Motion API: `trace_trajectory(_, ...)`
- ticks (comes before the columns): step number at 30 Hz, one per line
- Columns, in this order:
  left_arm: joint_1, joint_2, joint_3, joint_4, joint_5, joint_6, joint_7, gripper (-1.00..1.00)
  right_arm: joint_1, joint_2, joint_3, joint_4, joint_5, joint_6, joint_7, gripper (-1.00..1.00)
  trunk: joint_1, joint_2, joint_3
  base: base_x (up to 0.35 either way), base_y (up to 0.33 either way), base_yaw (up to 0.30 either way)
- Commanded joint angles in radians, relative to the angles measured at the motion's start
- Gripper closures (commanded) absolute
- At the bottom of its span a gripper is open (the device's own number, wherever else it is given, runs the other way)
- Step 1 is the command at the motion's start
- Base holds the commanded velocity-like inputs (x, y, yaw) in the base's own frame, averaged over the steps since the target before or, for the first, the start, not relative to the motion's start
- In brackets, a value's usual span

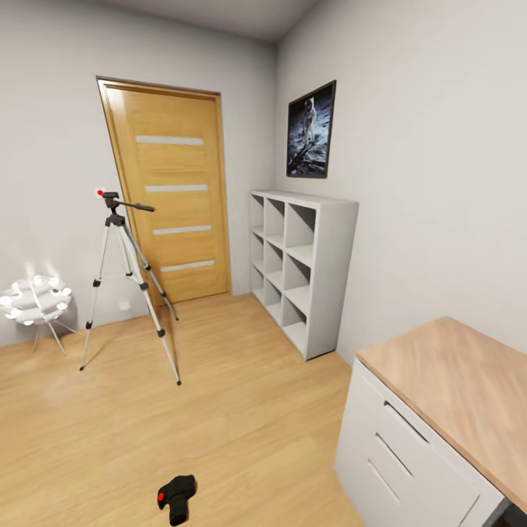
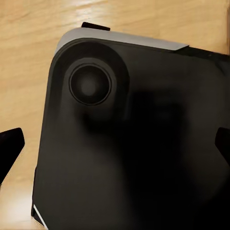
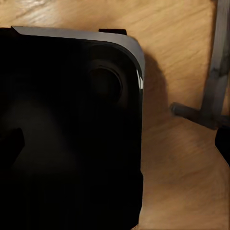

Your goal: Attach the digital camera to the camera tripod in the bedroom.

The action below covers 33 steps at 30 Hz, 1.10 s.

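The left pincer [image 2: 115, 148] hangs wide and empty, its two dark fingertips at opposite edges of the left wrist view, over the robot's own black base [image 2: 134, 158] and the plank floor [image 2: 28, 52]. The right pincer [image 3: 117, 143] also looks wide with nothing in it, though one of its tips is nearly lost against the same black body.

The digital camera [image 1: 177, 498] lies on the floor close in front of the robot, low in the head view and a little to the left of its middle. It is well apart from the camera tripod [image 1: 124, 285], which stands upright farther into the bedroom, in front of the wooden door [image 1: 172, 197] and just beside the low white lamp [image 1: 35, 300]. The camera's long axis seems to run roughly away from the robot, red dot to its left side. By that offset the left arm is probably the nearer one, and the reach would be down and forward.

The camera's lower end is cut by the picture's edge. A small red mark sits at the tripod's head; what it is I cannot tell. A grey strut [image 3: 216, 62] near the right pincer is also unclear. The desk [image 1: 454, 380] at the right carries nothing
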Motion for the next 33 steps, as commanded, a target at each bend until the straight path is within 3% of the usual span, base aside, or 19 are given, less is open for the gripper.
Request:
trace_trajectory(1,0.0,0.0,0.001,-0.002,0.006,-0.001,0.0,-1.0,0.0,0.0,-0.005,0.0,0.005,-0.003,0.0,-1.0,0.001,0.0,-0.001,0.322,0.0,0.0)
trace_trajectory(29,0.0,0.0,0.001,-0.002,0.005,-0.002,0.0,-1.0,0.0,0.0,-0.004,0.0,0.005,-0.004,0.0,-1.0,0.001,0.0,-0.001,0.322,0.0,0.0)
trace_trajectory(33,0.0,0.001,0.004,-0.002,0.014,-0.004,0.001,-1.0,0.0,0.002,-0.005,0.007,0.006,0.002,0.0,-1.0,0.001,0.0,-0.001,0.0,0.0,0.0)
